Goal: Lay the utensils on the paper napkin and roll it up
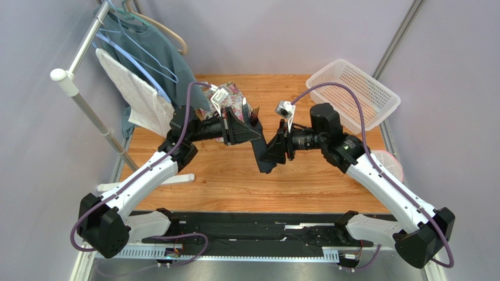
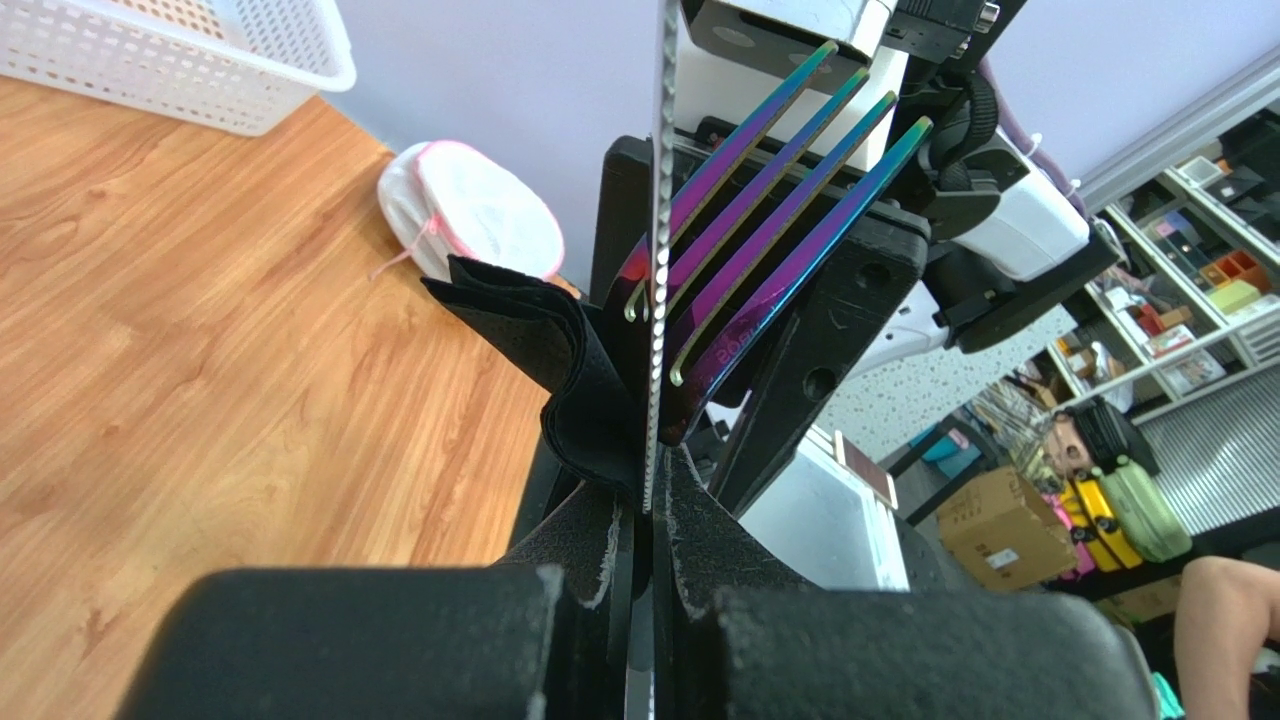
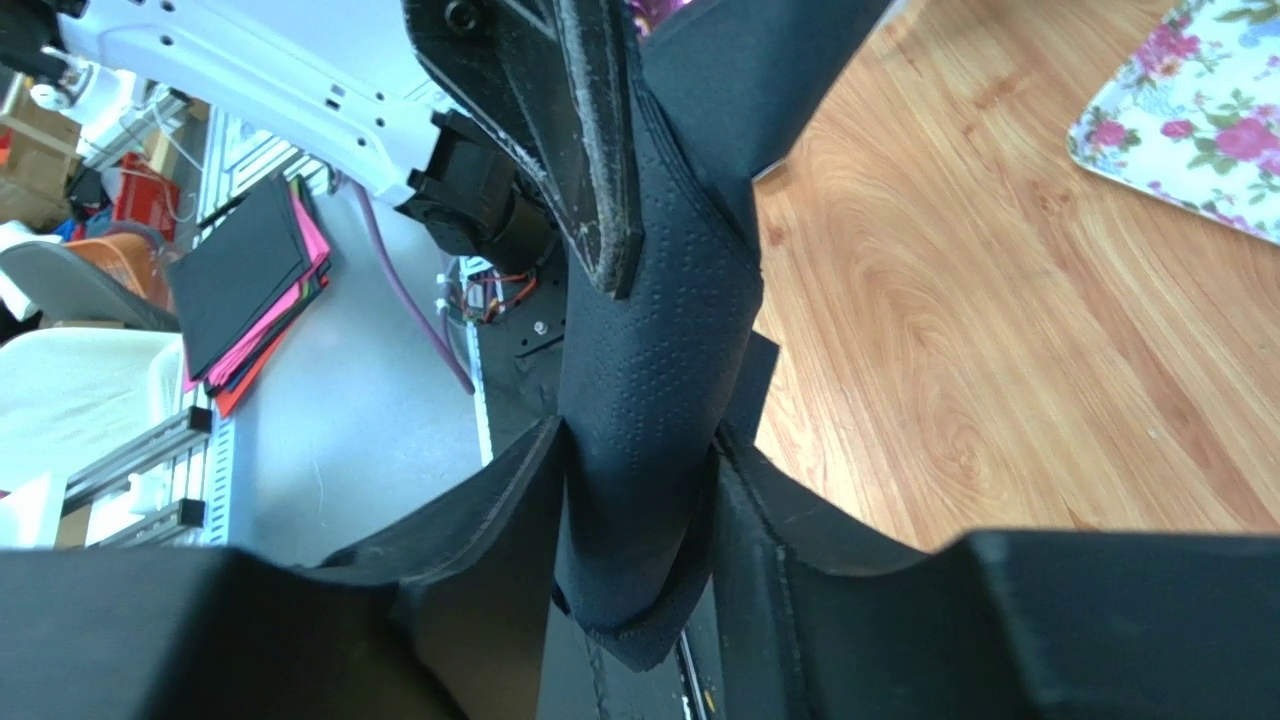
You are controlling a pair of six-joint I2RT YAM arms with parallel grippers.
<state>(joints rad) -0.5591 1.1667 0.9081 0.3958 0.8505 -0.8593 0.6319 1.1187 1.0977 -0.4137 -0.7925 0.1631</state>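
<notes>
The black paper napkin (image 1: 265, 165) is rolled and held in the air between both arms, above the wooden table. My left gripper (image 1: 256, 134) is shut on one end of the bundle. In the left wrist view the gripper (image 2: 654, 503) pinches the pale grey knife (image 2: 658, 225), its serrated edge upright, with the purple fork's tines (image 2: 759, 188) beside it and the napkin's folds (image 2: 564, 368) around them. My right gripper (image 1: 267, 153) is shut on the napkin roll (image 3: 649, 345), which fills its jaws (image 3: 639, 458) in the right wrist view.
A pink-flowered tray (image 1: 233, 93) lies behind the left gripper and also shows in the right wrist view (image 3: 1202, 105). A white mesh basket (image 1: 354, 93) stands back right. A pink-edged white bundle (image 1: 392, 165) lies at the right edge. A rack with clothes and a white towel (image 1: 139, 96) stands left.
</notes>
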